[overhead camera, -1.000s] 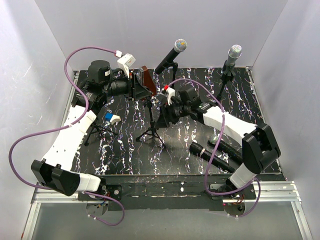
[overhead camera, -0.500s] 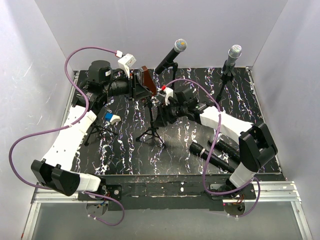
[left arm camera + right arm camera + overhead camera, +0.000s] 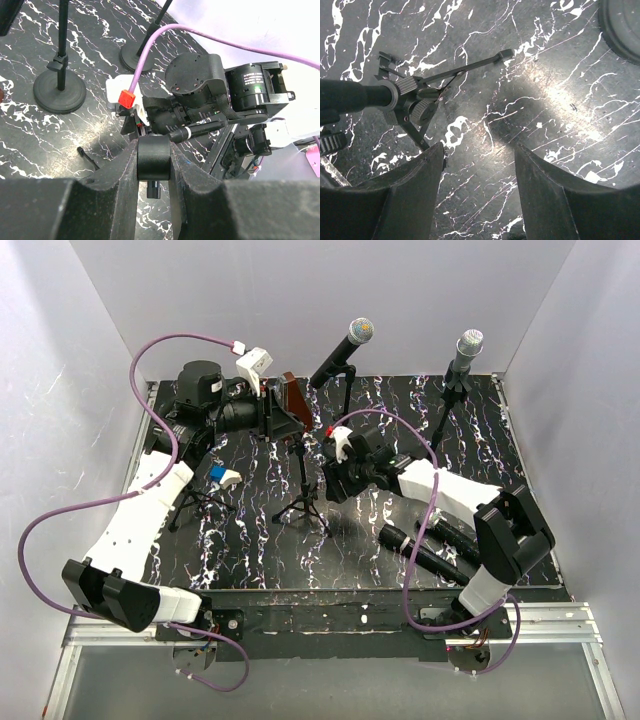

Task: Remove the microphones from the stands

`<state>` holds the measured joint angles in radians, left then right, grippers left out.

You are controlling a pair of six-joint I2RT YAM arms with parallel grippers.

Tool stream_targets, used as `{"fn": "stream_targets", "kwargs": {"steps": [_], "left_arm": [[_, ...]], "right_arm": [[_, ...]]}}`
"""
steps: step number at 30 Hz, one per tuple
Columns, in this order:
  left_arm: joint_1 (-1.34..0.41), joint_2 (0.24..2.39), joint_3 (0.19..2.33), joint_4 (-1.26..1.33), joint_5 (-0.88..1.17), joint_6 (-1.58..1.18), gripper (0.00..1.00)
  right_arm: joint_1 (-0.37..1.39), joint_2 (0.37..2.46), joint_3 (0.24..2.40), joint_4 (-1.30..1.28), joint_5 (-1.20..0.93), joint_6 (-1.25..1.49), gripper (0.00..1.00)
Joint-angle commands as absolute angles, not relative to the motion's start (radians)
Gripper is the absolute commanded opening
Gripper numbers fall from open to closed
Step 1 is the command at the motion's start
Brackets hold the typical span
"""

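Top of the tripod stand (image 3: 302, 490), clenched in left fingers (image 3: 125, 175) as before, the grip plain only from left wrist; right fingers (image 3: 410, 185), released and empty, now closer beside the stand's legs over the counter (image 3: 250, 540).

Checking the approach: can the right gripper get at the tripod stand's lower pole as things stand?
Probably yes. The right gripper is open beside the tripod stand, with only bare table between them; the left gripper grips just the stand's top.
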<state>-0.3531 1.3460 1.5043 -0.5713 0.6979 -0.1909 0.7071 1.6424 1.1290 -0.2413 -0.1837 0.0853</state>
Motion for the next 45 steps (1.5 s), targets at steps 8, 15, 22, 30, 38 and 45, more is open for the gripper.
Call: {"fn": "stream_targets", "kwargs": {"steps": [8,15,22,30,38,45], "left_arm": [[-0.348,1.331,1.508,-0.609,0.692,-0.195,0.00],[-0.341,1.347,1.519,-0.609,0.704,-0.198,0.00],[-0.341,1.351,1.532,-0.627,0.701,-0.184,0.00],[-0.341,1.350,1.526,-0.617,0.698,-0.176,0.00],[-0.344,1.364,1.542,-0.578,0.768,-0.095,0.00],[-0.342,1.336,1.557,-0.554,0.755,0.113,0.63]], "right_arm": [[0.706,1.503,1.156,-0.215,-0.461,0.072,0.68],[0.701,1.568,1.252,-0.216,-0.404,0.175,0.68],[0.698,1.641,1.261,-0.262,-0.298,0.172,0.66],[0.703,1.652,1.164,-0.233,-0.242,0.106,0.66],[0.693,1.548,1.074,-0.291,-0.336,-0.144,0.69],[0.614,1.428,0.953,-0.368,-0.305,-0.189,0.70]]}}
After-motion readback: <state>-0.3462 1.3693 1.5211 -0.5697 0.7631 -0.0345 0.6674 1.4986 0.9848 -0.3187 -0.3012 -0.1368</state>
